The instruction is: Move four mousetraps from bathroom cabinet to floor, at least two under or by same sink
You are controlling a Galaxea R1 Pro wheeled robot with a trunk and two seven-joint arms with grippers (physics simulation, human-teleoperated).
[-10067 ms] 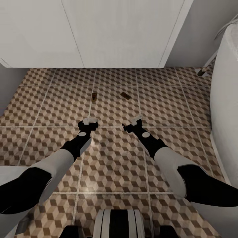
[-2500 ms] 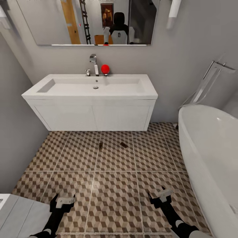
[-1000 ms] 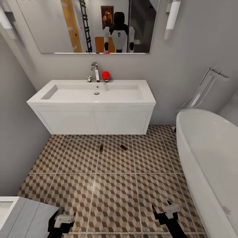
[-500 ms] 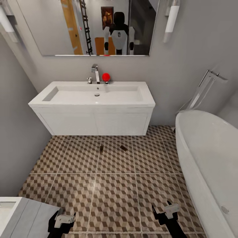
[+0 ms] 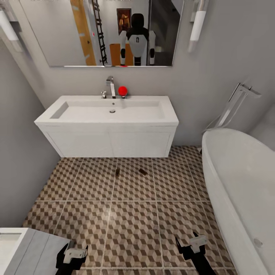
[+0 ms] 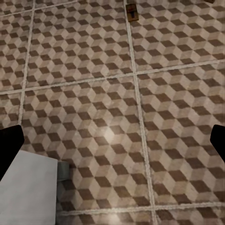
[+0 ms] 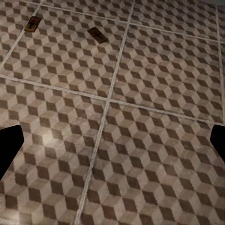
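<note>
Two mousetraps (image 5: pixel 130 172) are lying before the bathroom sink (image 5: pixel 109 110); the view is widening (robot retreating), both grippers released, empty.

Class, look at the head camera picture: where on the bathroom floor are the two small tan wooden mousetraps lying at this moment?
Both small tan wooden mousetraps lie on the cube-patterned tiled floor just in front of the white wall-hung sink vanity, side by side but apart, left of the white bathtub.

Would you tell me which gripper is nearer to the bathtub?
Right. The right gripper hangs low over the floor just beside the bathtub, while the left gripper is across the floor, by the pale unit.
</note>
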